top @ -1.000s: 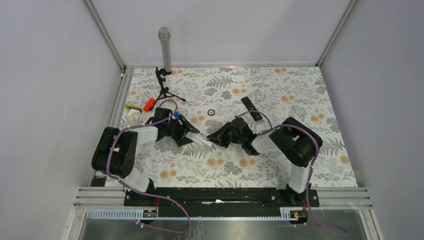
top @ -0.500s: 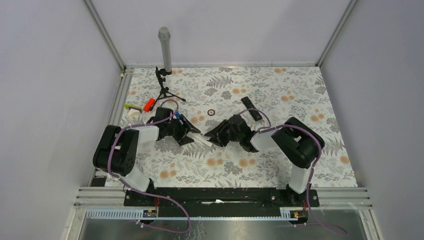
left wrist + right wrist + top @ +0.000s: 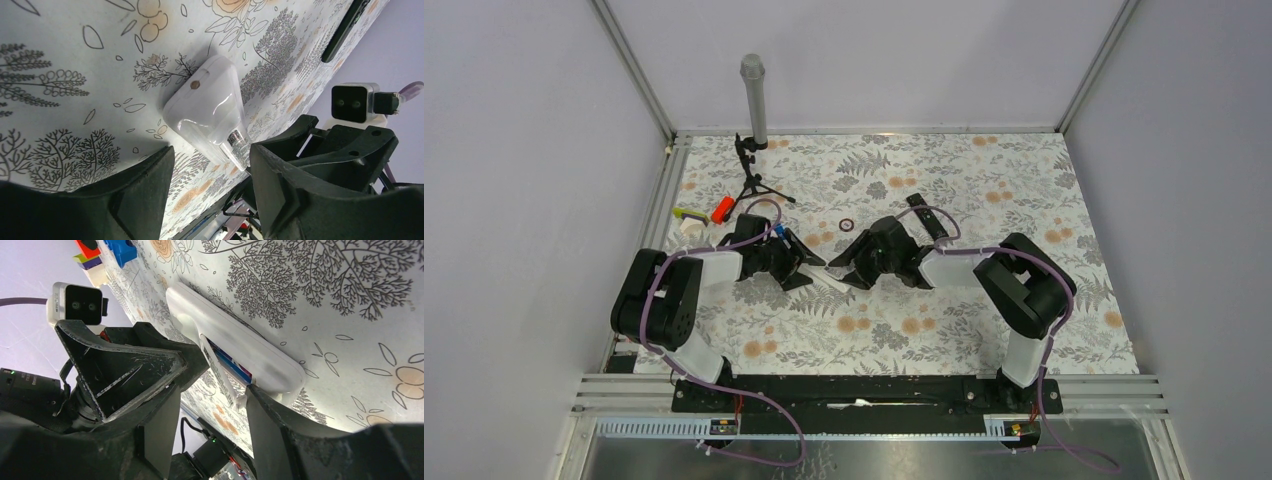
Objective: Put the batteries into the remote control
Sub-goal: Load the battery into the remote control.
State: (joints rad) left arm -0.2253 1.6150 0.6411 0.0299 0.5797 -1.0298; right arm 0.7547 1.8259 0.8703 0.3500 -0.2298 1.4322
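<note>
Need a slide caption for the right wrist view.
Right tool open astride the white remote on the floral table, batteries showing in its uncovered compartment.

cloth: floral-print tablecloth (image 3: 1024,180) covers the table | back left: black mini tripod (image 3: 751,180) stands just before a grey upright post (image 3: 754,100) | left edge: orange-red piece (image 3: 722,210), yellow-green bit (image 3: 689,214) beside it, white block (image 3: 690,227) just nearer | centre: small dark ring (image 3: 847,224) flat | right of ring: black remote (image 3: 919,207) | blue blob-shaped piece (image 3: 120,251) lies near the orange-red piece
</note>
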